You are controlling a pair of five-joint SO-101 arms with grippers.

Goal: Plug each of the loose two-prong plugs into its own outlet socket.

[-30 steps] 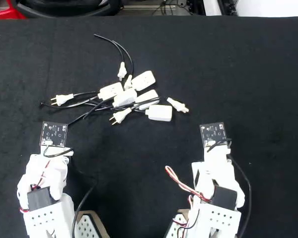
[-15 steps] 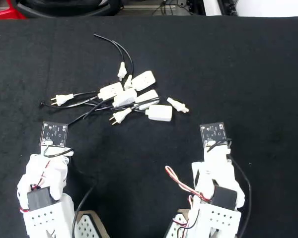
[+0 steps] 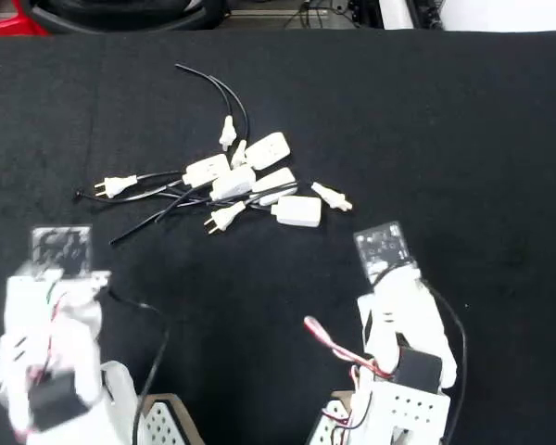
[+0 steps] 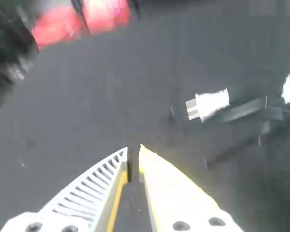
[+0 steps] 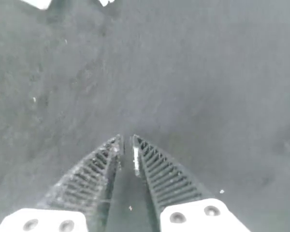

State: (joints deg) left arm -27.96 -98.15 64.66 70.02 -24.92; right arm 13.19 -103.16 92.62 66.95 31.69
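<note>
From above, the plugs (image 3: 224, 220) and sockets (image 3: 296, 211) lay bunched mid-counter (image 3: 463, 139), well ahead of my left arm (image 3: 46, 324) and right arm (image 3: 400, 320). With their cords (image 3: 153, 218) crossing, I judged that tugging one plug could drag its neighbours along. In the left wrist view, the left claw (image 4: 133, 151) was pinched almost closed and empty, with one plug (image 4: 208, 104) lying off ahead. Going in that narrow, I would probably shove the plug rather than straddle it. In the right wrist view, the right claw (image 5: 126, 141) was equally narrow and empty above the dark counter. Reaching into the bunch, it risked snagging a cord or knocking a socket askew.
</note>
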